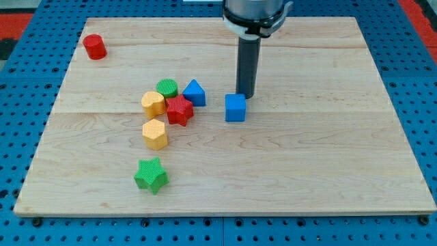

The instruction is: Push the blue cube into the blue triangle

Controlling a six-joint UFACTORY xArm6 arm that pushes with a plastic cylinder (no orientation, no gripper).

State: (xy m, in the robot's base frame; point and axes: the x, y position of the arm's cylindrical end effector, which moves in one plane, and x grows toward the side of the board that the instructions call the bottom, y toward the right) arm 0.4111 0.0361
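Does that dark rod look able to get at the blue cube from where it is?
Probably yes. My tip sits just beyond the blue cube, at its upper right corner, with nothing between them. The blue triangle lies to the view's left.

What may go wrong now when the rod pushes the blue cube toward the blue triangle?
1. My tip sits at the blue cube's upper right corner, not squarely on its right side. An off-centre push may turn the cube or slide it toward the view's bottom, missing the blue triangle.
2. The red star and green cylinder crowd close against the triangle. A hard push may disturb that whole cluster.
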